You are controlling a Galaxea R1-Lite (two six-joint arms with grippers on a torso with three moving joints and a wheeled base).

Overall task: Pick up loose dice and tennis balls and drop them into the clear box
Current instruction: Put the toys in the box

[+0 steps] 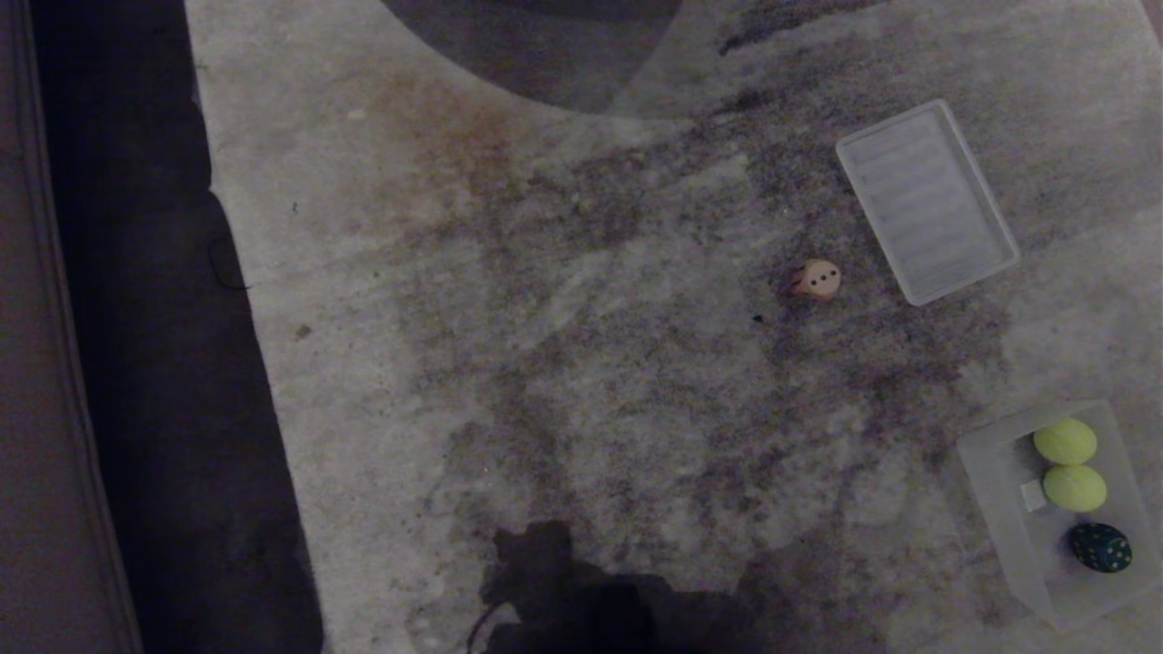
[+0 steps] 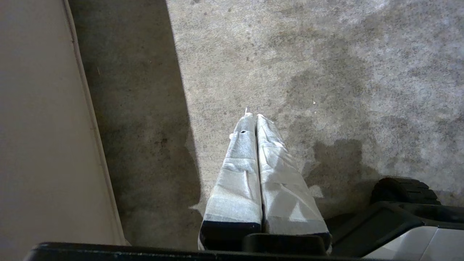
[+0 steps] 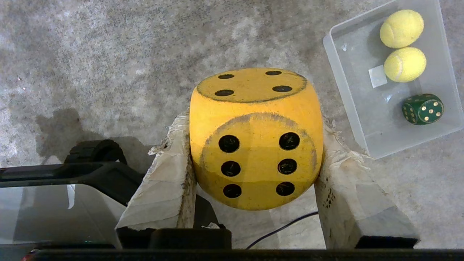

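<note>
My right gripper (image 3: 255, 119) is shut on a yellow die (image 3: 255, 137) with black pips, held above the carpet, out of the head view. The clear box (image 3: 349, 108) (image 1: 999, 490) lies on the carpet beside it, holding two tennis balls (image 3: 401, 28) (image 3: 405, 64) (image 1: 1065, 441) (image 1: 1075, 488) and a dark green die (image 3: 422, 108) (image 1: 1099, 547). A pinkish-tan die (image 1: 816, 279) sits loose on the carpet farther out, near the lid. My left gripper (image 2: 253, 116) is shut and empty, parked over bare carpet.
A flat ribbed clear lid (image 1: 927, 202) lies on the carpet beyond the tan die. A dark strip of floor (image 1: 154, 363) and a pale wall edge (image 2: 40, 127) run along the left. The robot's dark base (image 3: 90, 170) sits close below the arms.
</note>
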